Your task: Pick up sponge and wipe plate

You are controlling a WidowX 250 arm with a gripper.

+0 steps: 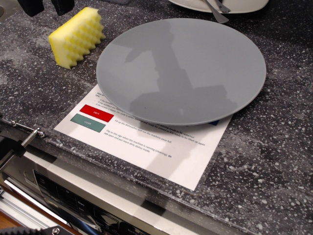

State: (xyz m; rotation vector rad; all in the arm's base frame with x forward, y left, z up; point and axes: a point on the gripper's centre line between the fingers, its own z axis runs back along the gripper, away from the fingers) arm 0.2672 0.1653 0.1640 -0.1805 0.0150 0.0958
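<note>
The yellow sponge (pixel 77 37) lies on the dark speckled counter at the upper left, its zigzag ridged face turned to the right toward the plate. The large grey plate (pixel 181 69) sits in the middle of the view, partly on a printed paper sheet. My gripper (pixel 47 7) shows only as two dark fingertips at the top left edge, above and a little left of the sponge, apart from each other with nothing between them. The rest of the gripper is cut off by the frame.
A white paper sheet (pixel 161 147) with red and green labels lies under the plate's near side. A white dish (pixel 220 5) with a metal utensil (pixel 215 12) stands at the top edge. The counter's front edge (pixel 98 166) runs across the lower left, with an appliance panel below.
</note>
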